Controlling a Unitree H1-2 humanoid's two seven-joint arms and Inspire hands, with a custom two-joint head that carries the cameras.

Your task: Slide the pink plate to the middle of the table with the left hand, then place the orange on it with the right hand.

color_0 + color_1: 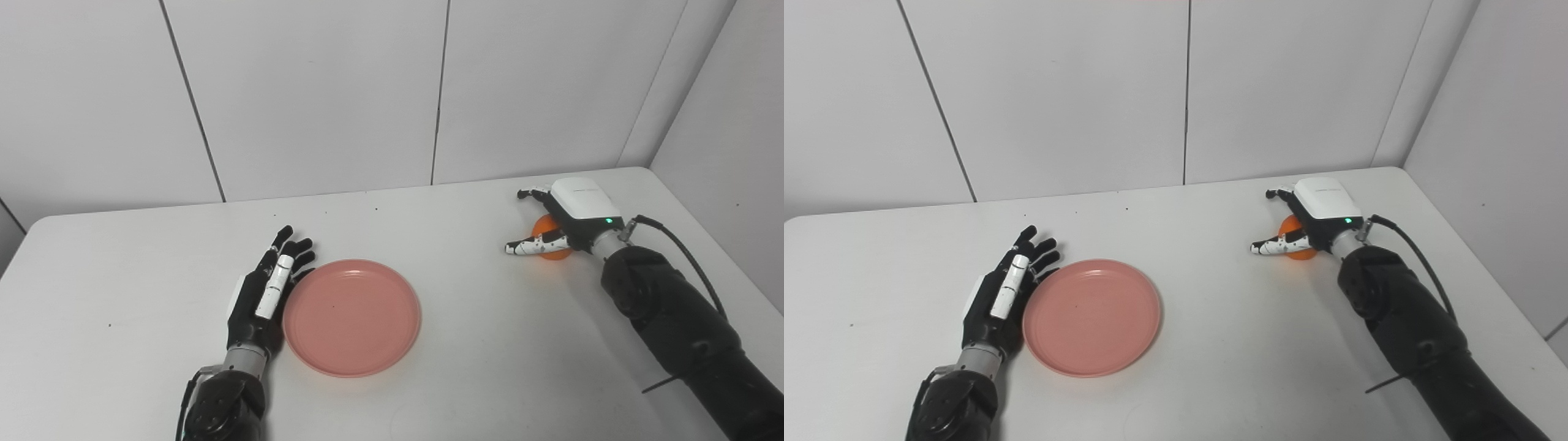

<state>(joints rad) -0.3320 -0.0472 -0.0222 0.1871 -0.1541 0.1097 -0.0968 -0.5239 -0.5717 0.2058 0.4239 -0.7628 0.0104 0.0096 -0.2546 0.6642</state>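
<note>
plate: the pink plate (352,316) sits flat on the white surface (465,343), roughly mid-table, maybe a touch left of center, nothing on it.
left hand: the left hand (264,294) lies flat along the plate's left rim, touching or just beside it, fingers (300,246) stretched out and apart, gripping nothing. Looks like step 1 is pretty much done.
orange: the orange (550,239) is far right on the surface, well apart from the plate.
right hand: the right hand (1304,223) is draped over the orange, fingers still open on either side of it. The grip isn't actually tight yet.
left to do: lift the orange, carry it over, set it on the plate. So about halfway, I'd say.
</note>
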